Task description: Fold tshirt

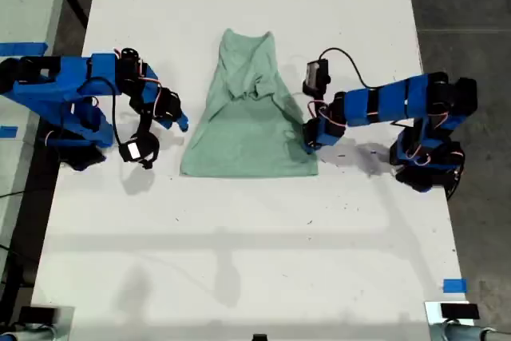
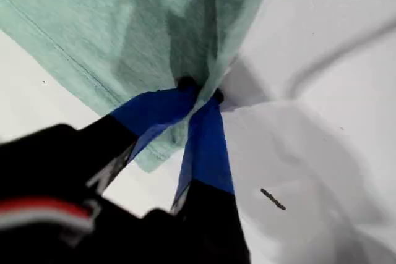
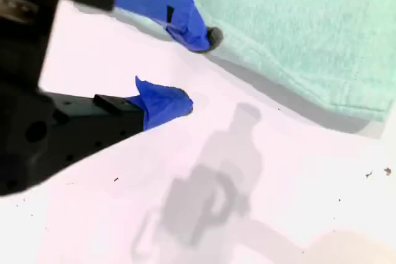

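Tshirt [image 1: 247,129] lies mid-tabletop [image 1: 239,229], between the two arms. Partly folded: upper part gathered narrow and bunched with creases, lower hem spread wide toward the near edge. Pale mint-green, plain.

My first gripper [image 1: 310,135] comes in from the exterior view's right, at the shirt's edge on that side, near the hem corner. First wrist view: both blue-taped fingertips [image 2: 204,100] pinched together on a tuck of the tshirt [image 2: 136,35], cloth drawn up into a fold between them. Jaws closed on fabric, no gap visible.

My second gripper [image 1: 180,121] sits on the exterior view's left, just beside the shirt's other edge, apart from the cloth. Second wrist view: the two blue fingertips [image 3: 164,100] stand clearly apart, bare tabletop between them, nothing held; the upper tip sits close to the hem of the tshirt [image 3: 291,35], touching or not I cannot tell.

Around: blue tape marker [image 1: 453,285] on the tabletop toward the exterior view's lower right. More blue tape [image 1: 22,49] on a neighbouring surface at the exterior view's left. Dark floor [image 1: 463,5] beyond the tabletop on the exterior view's right. A small dark speck [image 2: 272,199] on the tabletop near my first gripper. Arm shadows fall across the near tabletop.
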Controlling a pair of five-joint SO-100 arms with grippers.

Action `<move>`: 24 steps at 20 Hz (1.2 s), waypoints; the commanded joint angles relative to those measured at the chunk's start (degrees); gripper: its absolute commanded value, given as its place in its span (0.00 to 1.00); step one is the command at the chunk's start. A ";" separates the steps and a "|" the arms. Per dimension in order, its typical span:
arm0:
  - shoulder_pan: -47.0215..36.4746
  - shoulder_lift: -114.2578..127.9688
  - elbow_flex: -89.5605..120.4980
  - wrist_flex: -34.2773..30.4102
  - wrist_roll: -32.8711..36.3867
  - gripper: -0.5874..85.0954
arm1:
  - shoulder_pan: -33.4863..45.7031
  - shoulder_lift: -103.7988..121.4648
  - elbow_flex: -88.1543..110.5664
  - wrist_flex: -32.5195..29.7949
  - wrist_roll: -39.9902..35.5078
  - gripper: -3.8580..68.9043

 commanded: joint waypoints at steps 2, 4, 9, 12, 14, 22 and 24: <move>1.85 0.70 0.00 -0.62 -1.23 0.13 | -0.18 1.32 -1.76 5.89 -0.62 0.03; 2.02 1.23 0.53 -0.62 -1.49 0.12 | -1.32 6.33 -4.75 13.62 -0.97 0.03; 2.29 1.23 0.79 -1.58 -1.67 0.12 | -7.65 6.68 -25.14 23.03 2.02 0.03; 2.29 1.05 0.70 -2.02 -1.67 0.12 | -10.20 -6.50 -40.25 19.95 3.78 0.03; 2.37 1.23 0.70 -2.11 -1.85 0.12 | -10.11 -15.21 -46.14 16.17 5.10 0.03; 2.55 0.88 0.79 -2.20 -2.37 0.12 | -8.44 -35.77 -51.77 9.14 6.15 0.31; 2.46 0.79 0.53 -2.29 -2.37 0.12 | -9.23 -32.61 -54.14 13.54 6.15 0.45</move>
